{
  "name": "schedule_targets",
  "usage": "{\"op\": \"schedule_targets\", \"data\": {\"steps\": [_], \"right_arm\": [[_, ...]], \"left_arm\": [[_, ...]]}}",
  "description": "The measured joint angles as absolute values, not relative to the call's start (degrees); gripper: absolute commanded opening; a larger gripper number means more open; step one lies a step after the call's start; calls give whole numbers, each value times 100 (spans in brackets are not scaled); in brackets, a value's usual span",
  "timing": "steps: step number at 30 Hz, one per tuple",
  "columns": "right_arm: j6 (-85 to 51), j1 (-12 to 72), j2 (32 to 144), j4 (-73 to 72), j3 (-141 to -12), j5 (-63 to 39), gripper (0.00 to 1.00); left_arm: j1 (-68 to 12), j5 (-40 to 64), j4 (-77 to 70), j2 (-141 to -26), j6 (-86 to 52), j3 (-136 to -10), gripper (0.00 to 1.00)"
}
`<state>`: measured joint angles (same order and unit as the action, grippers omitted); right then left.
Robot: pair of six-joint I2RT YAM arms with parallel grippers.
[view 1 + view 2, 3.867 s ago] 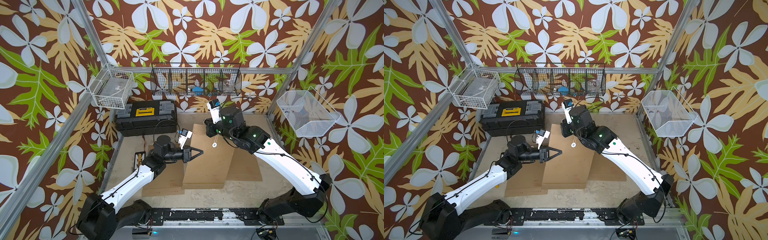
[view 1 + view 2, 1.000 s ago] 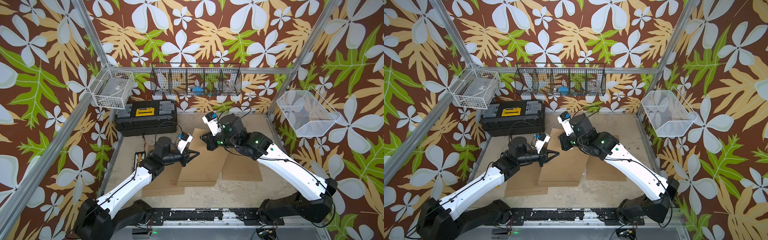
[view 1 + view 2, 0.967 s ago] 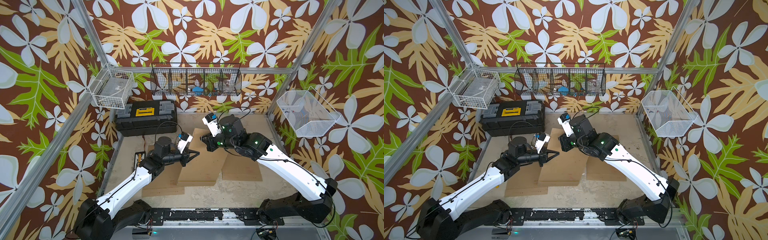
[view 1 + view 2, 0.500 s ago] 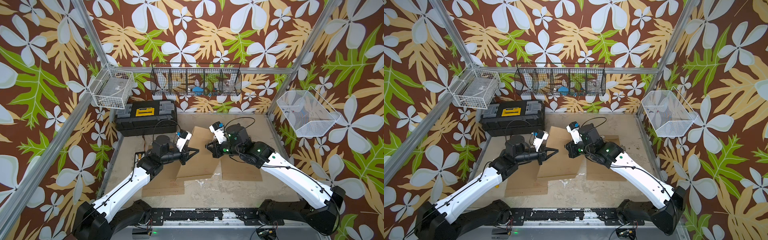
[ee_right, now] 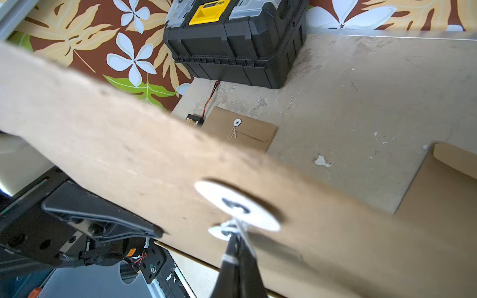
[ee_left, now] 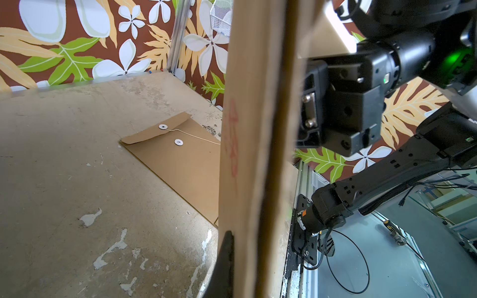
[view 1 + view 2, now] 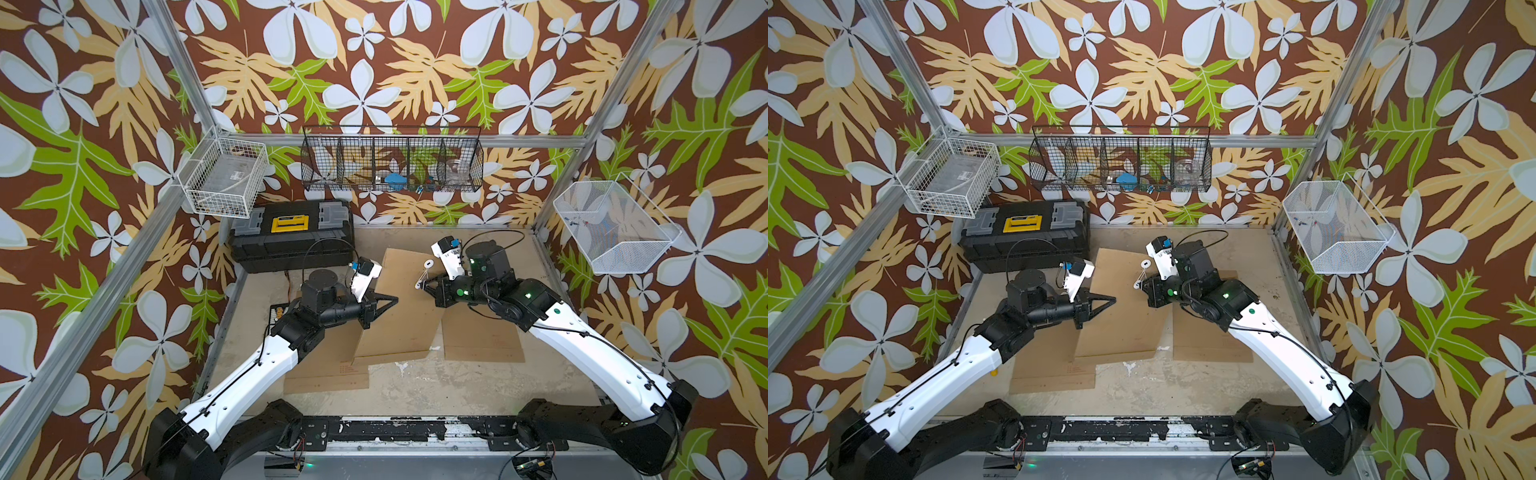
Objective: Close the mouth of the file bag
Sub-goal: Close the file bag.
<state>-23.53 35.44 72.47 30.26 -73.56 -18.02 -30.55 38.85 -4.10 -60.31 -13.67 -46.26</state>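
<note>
The file bag (image 7: 401,316) is up off the desk (image 7: 415,386), over its middle. It is tipped so its flap end points to the back edge. Two white buttons (image 5: 238,206) sit close together near that end. A thin string (image 7: 423,274) runs between them in both top views.

The right gripper (image 5: 237,249) is pinched tight on the string, just beside one of the buttons. The left gripper (image 7: 390,298) is clamped on the bag's left edge and holds it up. In the left wrist view only one dark finger (image 6: 225,258) shows beside the brown edge.

I think the step now is to wind the string round the buttons so the flap will not open. To do it well, the right gripper should pull the string snug, not hard. The string is thin and could slip out or snap. It should go under the button's rim in small loops, close to the paper. The left gripper should hold the bag steady, because the paper is bendy and will flop if it twists. I cannot tell how many loops are on already.

Two spare bags lie flat on the desk. One (image 7: 328,370) is near the front left, partly hidden by the held bag in the top views. The other (image 7: 482,338) is to the right. A black tool box (image 7: 293,237) sits in the back left corner.
</note>
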Motion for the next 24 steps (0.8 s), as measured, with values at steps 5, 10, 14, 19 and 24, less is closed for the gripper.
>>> {"op": "schedule_targets", "data": {"steps": [5,10,14,19,24], "right_arm": [[-2196,3242,7236,3188,-7489,-1833,0],[-2069,2995,7181,3312,-7522,-2056,0],[-1988,2659,7168,3511,-7664,-2058,0],[-1903,2506,7234,3603,-8016,-2110,0],[-1879,2482,7400,3704,-8274,-2056,0]], "left_arm": [[-3033,3911,-292,-5979,-1332,-4641,0],[-2974,3931,-193,-5944,-1293,-4641,0],[-2967,3946,-193,-5896,-1188,-4602,0],[-2967,3944,-148,-5883,-1079,-4528,0],[-2967,3944,-113,-5876,-1037,-4491,0]]}}
